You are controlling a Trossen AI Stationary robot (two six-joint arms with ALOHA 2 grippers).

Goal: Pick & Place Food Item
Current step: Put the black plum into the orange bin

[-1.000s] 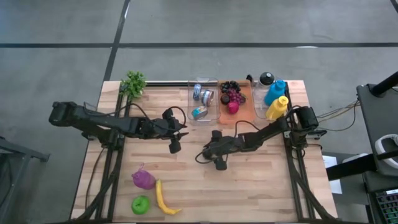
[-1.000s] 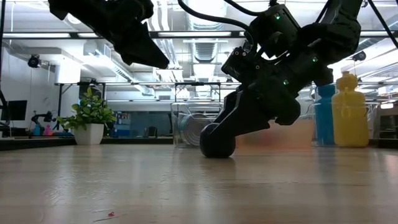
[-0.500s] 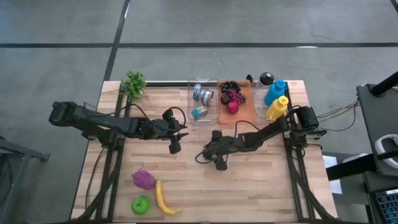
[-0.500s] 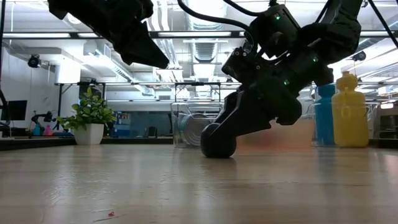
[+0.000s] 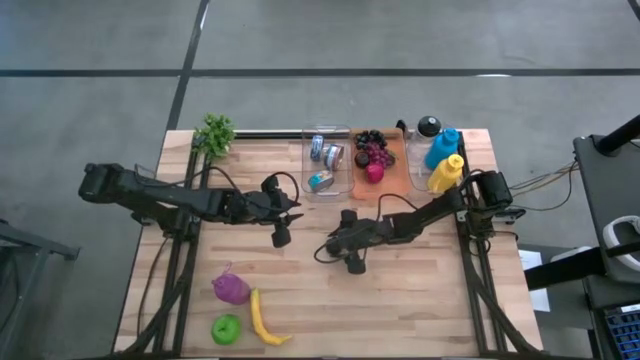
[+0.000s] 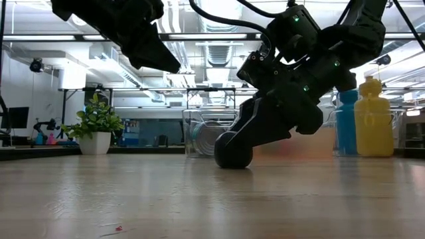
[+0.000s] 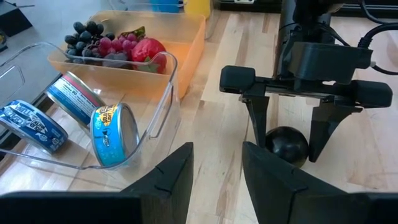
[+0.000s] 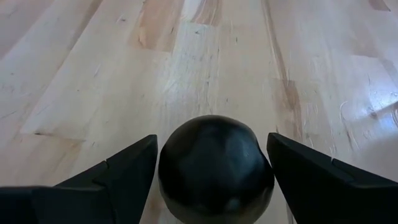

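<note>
Right wrist view, dark ball (image 8: pixel 216 167) between right claw (image 8: pixel 214 165) fingers (apart)

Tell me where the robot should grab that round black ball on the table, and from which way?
Grip the black ball across its widest middle, coming straight down from above. It is round and smooth, so a hold higher or lower would probably slip off. It sits alone on the bare table, with nothing crowding it. The right gripper already hangs open around it, one finger on each side.

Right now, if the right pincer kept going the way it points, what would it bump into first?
The dark round ball sitting between the right pincer fingers, then the wooden table beneath.
</note>
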